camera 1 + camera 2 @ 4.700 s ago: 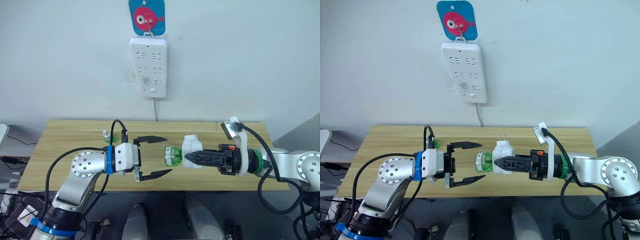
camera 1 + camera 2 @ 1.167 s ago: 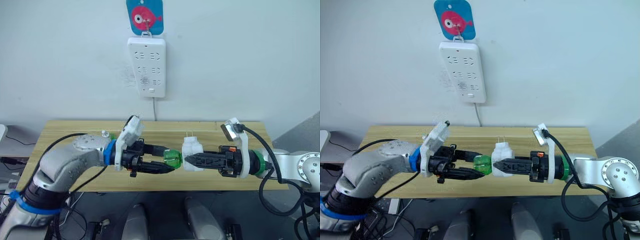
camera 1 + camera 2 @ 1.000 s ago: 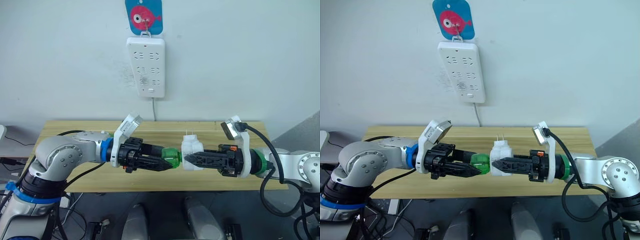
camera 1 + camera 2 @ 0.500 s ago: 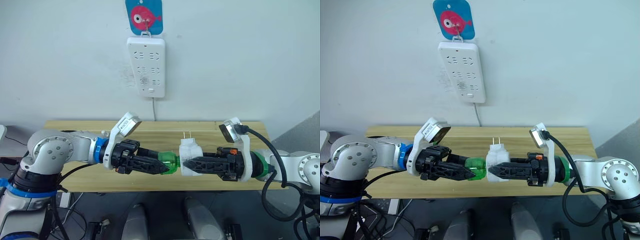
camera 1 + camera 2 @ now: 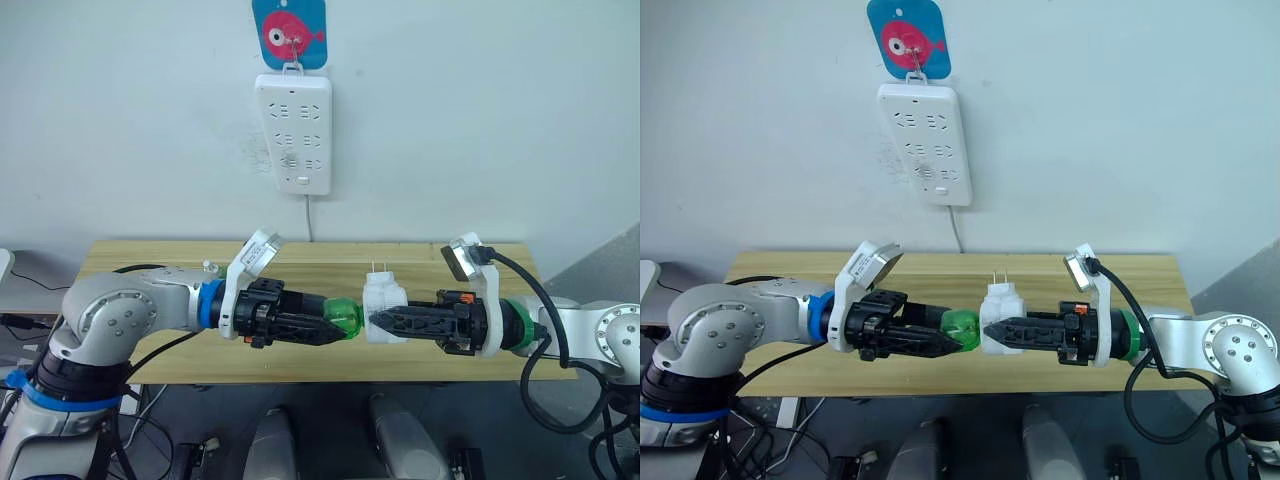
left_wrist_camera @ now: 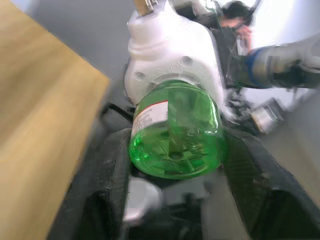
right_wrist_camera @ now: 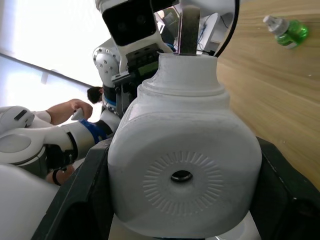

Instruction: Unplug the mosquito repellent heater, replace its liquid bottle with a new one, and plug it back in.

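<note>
The white mosquito repellent heater (image 5: 383, 298) hangs above the table's front edge with its prongs pointing up. My right gripper (image 5: 377, 320) is shut on it from the right. The green liquid bottle (image 5: 342, 317) sticks out of the heater's left side, its neck still in the heater (image 6: 170, 50). My left gripper (image 5: 333, 328) is shut on this bottle (image 6: 175, 131), a black finger (image 6: 107, 185) on each side. The new one (image 5: 213, 268), green with a whitish cap, stands on the table behind my left arm and also appears in the right wrist view (image 7: 286, 29).
A white power strip (image 5: 297, 133) hangs on the wall above the table's middle, under a blue tag, its cord running down behind the wooden table (image 5: 420, 260). Both arms meet over the table's front edge.
The left gripper, open and apart 4.7 s ago, has closed on the bottle and its wrist has rolled. Half a second ago the joined pair sat lower and to the left; it has moved back.
</note>
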{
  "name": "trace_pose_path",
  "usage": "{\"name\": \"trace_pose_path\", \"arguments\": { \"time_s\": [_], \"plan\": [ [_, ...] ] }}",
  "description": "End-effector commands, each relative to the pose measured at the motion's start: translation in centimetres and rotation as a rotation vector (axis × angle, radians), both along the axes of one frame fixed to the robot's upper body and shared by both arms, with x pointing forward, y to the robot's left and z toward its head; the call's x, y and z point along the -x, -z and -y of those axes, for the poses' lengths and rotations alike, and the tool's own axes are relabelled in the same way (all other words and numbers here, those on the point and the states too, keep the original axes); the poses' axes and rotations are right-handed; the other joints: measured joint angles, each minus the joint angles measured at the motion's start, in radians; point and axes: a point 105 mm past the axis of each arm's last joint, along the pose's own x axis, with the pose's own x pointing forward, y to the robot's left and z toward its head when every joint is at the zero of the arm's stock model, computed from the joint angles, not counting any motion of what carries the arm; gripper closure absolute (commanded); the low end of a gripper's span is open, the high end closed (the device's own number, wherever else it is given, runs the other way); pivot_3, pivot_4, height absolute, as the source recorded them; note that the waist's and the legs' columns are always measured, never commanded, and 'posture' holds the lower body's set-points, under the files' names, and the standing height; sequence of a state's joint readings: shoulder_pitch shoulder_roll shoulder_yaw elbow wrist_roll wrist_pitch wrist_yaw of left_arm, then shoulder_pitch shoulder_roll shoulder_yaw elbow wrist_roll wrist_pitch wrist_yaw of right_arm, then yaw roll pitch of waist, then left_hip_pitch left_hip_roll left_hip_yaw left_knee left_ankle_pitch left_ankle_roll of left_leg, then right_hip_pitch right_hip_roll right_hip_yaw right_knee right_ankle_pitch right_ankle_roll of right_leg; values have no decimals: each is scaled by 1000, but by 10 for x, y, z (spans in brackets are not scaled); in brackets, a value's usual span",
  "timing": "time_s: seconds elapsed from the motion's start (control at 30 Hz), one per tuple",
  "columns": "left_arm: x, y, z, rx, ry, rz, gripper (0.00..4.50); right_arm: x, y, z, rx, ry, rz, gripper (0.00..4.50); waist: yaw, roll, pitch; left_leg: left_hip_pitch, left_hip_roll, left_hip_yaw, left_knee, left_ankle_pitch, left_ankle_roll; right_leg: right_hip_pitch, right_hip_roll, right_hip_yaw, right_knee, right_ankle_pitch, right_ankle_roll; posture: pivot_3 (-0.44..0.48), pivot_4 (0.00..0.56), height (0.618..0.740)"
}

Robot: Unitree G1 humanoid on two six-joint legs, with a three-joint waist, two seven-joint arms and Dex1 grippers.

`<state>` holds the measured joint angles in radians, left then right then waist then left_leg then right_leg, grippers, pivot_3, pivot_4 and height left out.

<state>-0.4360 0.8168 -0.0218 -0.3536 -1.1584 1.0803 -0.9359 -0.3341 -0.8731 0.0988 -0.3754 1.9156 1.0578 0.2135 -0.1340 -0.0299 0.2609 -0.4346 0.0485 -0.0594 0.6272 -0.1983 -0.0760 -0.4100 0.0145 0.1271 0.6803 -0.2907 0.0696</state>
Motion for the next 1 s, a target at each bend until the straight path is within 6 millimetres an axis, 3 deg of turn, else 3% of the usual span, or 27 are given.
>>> {"name": "trace_pose_path", "arguments": {
  "time_s": [0.03, 0.13, 0.3, 0.4, 0.57, 0.77, 1.0],
  "plan": [
    [6, -4, -5, -34, 24, 161, 323, 2, -7, 1, -13, -8, 23, 1460, -1, 0, 0, 0, 0, 0, 0, 0, 0, 0, 0, 0, 0, 0, 0, -167, 259, 740],
    [11, 9, -16, -102, 28, 185, 289, 1, -7, 1, -14, -7, 22, 1460, -1, 1, 0, 0, 0, 1, -1, 0, 0, 0, 0, 1, 0, 0, 0, -166, 258, 740],
    [7, 38, -30, -235, 1, 470, 289, 2, -7, 1, -16, -6, 22, 1460, 1, 1, 0, 0, 0, 1, -1, 0, 0, -1, -1, 1, -1, 0, -1, -167, 258, 740],
    [-6, 37, -24, -178, -111, 750, 289, 2, -6, 1, -17, -6, 23, 1460, 11, 0, 1, 0, 0, 3, -1, 0, 0, 0, -2, 2, -2, 0, -1, -165, 258, 740],
    [14, 27, 1, 19, -125, 1070, 289, 3, -6, -2, -23, -13, 22, 1460, 22, -1, 1, 0, -1, 6, -1, 0, 0, 0, -3, 4, -2, 0, -2, -166, 257, 740],
    [18, 32, 14, 72, -126, 1106, 289, 3, -7, -3, -22, -17, 24, 1460, 24, -1, 1, 0, 0, 5, 0, 0, 0, 0, -2, 4, -1, 0, -1, -176, 255, 740],
    [14, 31, 15, 83, -124, 1138, 289, 2, -7, -3, -22, -12, 27, 1460, 21, -1, 1, 0, -1, 5, 1, 0, 0, 0, -2, 4, -1, 0, 0, -180, 254, 740]
  ]
}}
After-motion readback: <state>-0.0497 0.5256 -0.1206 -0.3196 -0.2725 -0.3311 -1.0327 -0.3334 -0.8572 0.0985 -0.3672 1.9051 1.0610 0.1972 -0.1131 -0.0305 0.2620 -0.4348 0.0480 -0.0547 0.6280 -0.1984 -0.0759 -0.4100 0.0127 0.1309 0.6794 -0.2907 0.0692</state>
